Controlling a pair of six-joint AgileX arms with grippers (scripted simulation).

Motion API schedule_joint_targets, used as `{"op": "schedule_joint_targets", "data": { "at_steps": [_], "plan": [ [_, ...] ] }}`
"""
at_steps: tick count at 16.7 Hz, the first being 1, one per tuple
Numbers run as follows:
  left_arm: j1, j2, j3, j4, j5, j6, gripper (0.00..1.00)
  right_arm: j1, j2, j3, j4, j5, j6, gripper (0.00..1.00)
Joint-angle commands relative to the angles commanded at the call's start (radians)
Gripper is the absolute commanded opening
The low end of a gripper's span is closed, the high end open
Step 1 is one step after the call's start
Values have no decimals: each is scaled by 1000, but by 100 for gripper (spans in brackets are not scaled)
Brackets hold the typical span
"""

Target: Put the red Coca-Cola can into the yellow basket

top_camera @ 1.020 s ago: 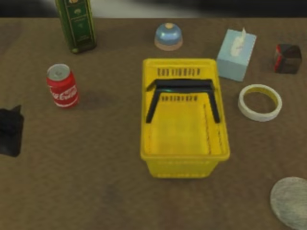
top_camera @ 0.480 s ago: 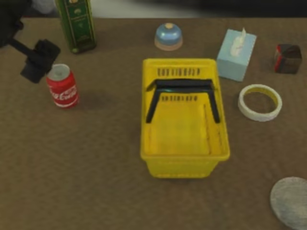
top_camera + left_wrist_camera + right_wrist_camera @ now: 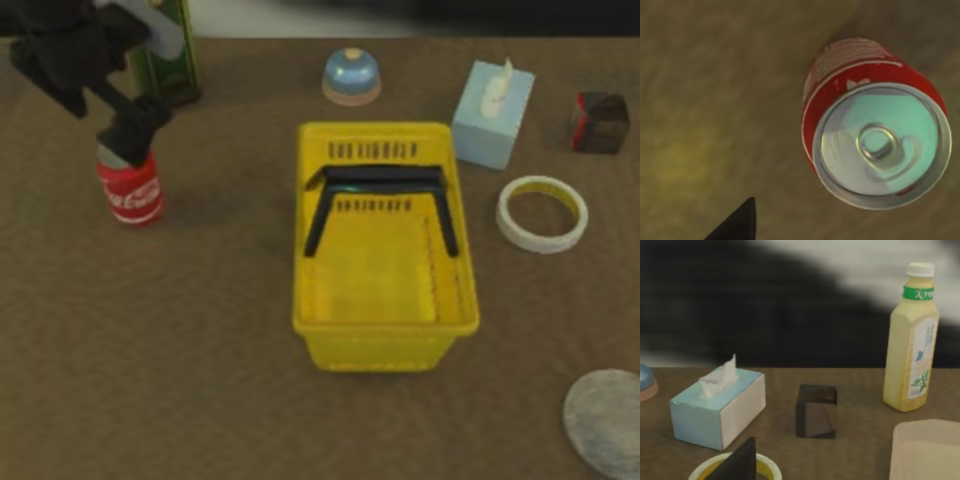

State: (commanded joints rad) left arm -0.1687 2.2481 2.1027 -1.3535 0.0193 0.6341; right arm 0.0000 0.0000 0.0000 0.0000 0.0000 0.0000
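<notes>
The left gripper (image 3: pixel 128 140) hangs right over the red can (image 3: pixel 131 188), covering its top in the top view; whether its fingers are spread or pressed together I cannot tell. From the left wrist view the can (image 3: pixel 875 135) stands upright on the brown table (image 3: pixel 200 380), its silver lid facing up, with only one dark fingertip (image 3: pixel 737 224) poking into the edge of the picture, clear of the can.

The can sits near the left side of the table, well apart from the yellow basket (image 3: pixel 385 335) in the middle. The basket's black handles (image 3: pixel 380 185) are folded across its far half (nothing lies inside it). The stretch of table between can and basket is bare.

Around them, one of each: a dark green tin (image 3: pixel 165 70) just behind the can, partly hidden by the arm, a bell (image 3: pixel 351 76), a tissue box (image 3: pixel 491 115), a dark cube (image 3: pixel 600 122), a ring of tape (image 3: pixel 542 213) and a grey disc (image 3: pixel 605 420). The right wrist view adds one pale yellow bottle (image 3: pixel 910 340) and a beige tray corner (image 3: pixel 927 450). The right gripper shows there only as a dark tip; its state I cannot tell.
</notes>
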Motion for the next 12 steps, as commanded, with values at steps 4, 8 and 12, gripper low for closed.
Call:
{"op": "schedule_joint_targets", "data": {
  "at_steps": [4,8,12],
  "plan": [
    [8,139,132,-60,-13,29,100,0,0,0,0,0,0,100],
    [8,149,141,-64,-14,31,100,0,0,0,0,0,0,100],
    [6,148,121,-44,-14,28,100,0,0,0,0,0,0,100]
  ]
}}
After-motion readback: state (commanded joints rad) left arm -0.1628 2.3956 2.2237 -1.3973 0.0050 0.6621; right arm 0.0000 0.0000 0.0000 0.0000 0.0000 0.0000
